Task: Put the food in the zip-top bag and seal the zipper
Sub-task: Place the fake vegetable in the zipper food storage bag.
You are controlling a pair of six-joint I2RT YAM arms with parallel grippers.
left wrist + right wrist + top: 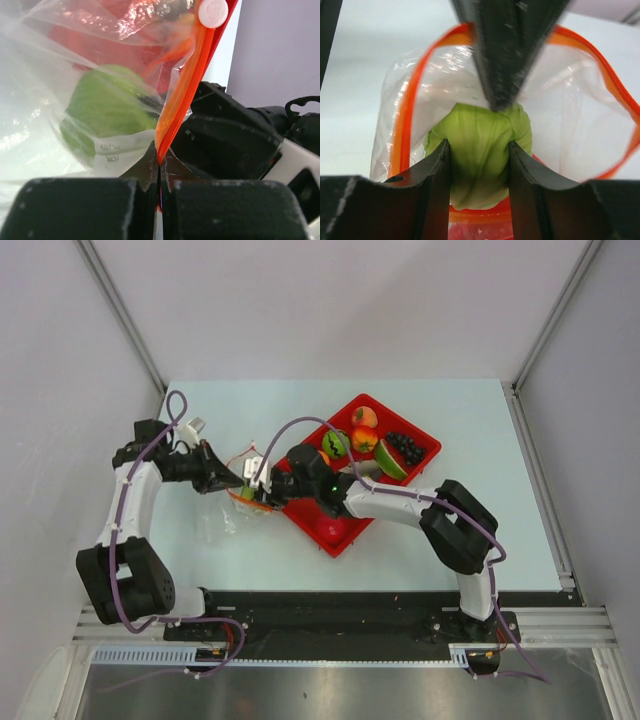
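Your right gripper (479,150) clasps the green cabbage (472,125) at about half width, inside the mouth of the zip-top bag (565,105); the bag's depth lies straight ahead of its fingers. Your left gripper (159,162) is pinched tight on the zipper (182,95), holding that rim up. I judge release is the step due.

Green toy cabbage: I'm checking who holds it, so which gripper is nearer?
Right. The right gripper grips the green toy cabbage inside the clear plastic bag; the left gripper pinches the orange-red zipper strip beside it.
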